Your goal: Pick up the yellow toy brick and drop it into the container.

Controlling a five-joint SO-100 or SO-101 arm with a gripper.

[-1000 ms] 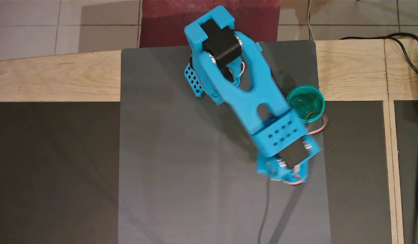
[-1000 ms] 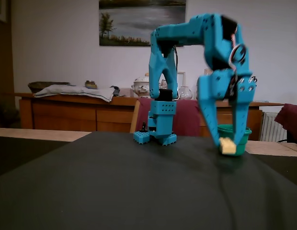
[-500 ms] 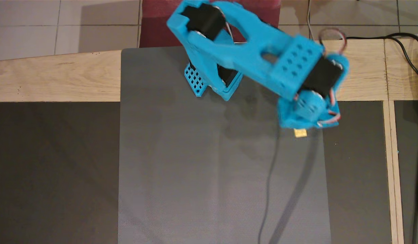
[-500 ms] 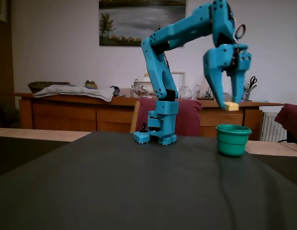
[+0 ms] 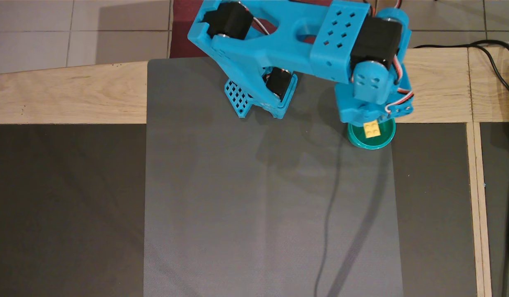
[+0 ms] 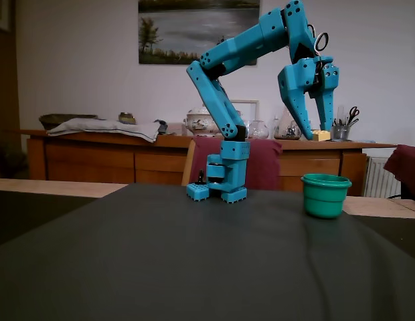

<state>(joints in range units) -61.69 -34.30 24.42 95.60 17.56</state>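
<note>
The yellow toy brick (image 5: 372, 130) (image 6: 321, 136) hangs in the air, pinched between the tips of my blue gripper (image 5: 371, 126) (image 6: 316, 136), which is shut on it. In the overhead view the brick lies over the mouth of the container (image 5: 359, 142), a round teal-green cup at the mat's right edge. The fixed view shows the brick well above the container (image 6: 326, 197), roughly a cup's height over its rim. My arm covers the cup's far rim in the overhead view.
The arm's base (image 5: 254, 99) stands at the back of a grey mat (image 5: 238, 206) on a wooden table (image 5: 64, 95). Black cables (image 5: 506, 82) run along the right side. A dark red chair (image 6: 261, 167) and a sideboard stand behind the table.
The gripper rose from mat level with the brick in it and swung towards the back, from beside the cup to above its mouth.
</note>
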